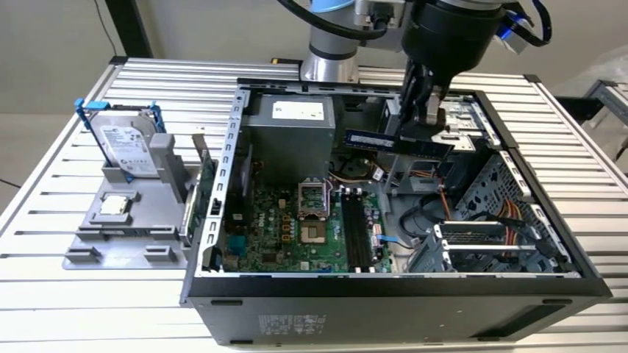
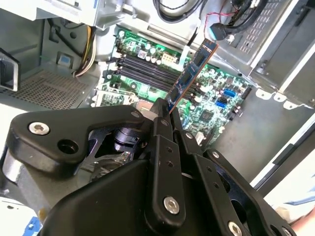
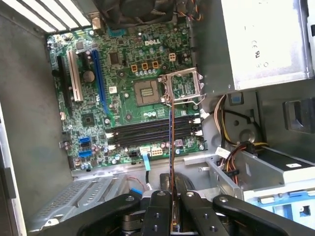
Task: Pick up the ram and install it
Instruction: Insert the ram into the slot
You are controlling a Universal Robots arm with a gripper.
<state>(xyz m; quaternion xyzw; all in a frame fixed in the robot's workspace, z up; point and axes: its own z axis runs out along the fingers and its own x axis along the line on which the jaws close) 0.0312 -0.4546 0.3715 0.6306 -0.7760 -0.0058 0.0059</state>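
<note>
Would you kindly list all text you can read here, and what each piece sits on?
Label on the hard drive: too small to read.
Sticker on the power supply: blurred.
Sticker on the ram: too small.
Sticker on the case: blurred.
White lettering on the motherboard: a maker's mark, left unquoted; the rest too small.

An open computer case (image 1: 393, 287) is set on a slatted table (image 1: 49, 198), its green motherboard (image 1: 284, 228) exposed. Beside it, a hard drive (image 1: 128, 143) and a square chip (image 1: 116, 207) are held on a grey stand (image 1: 88, 257).
</note>
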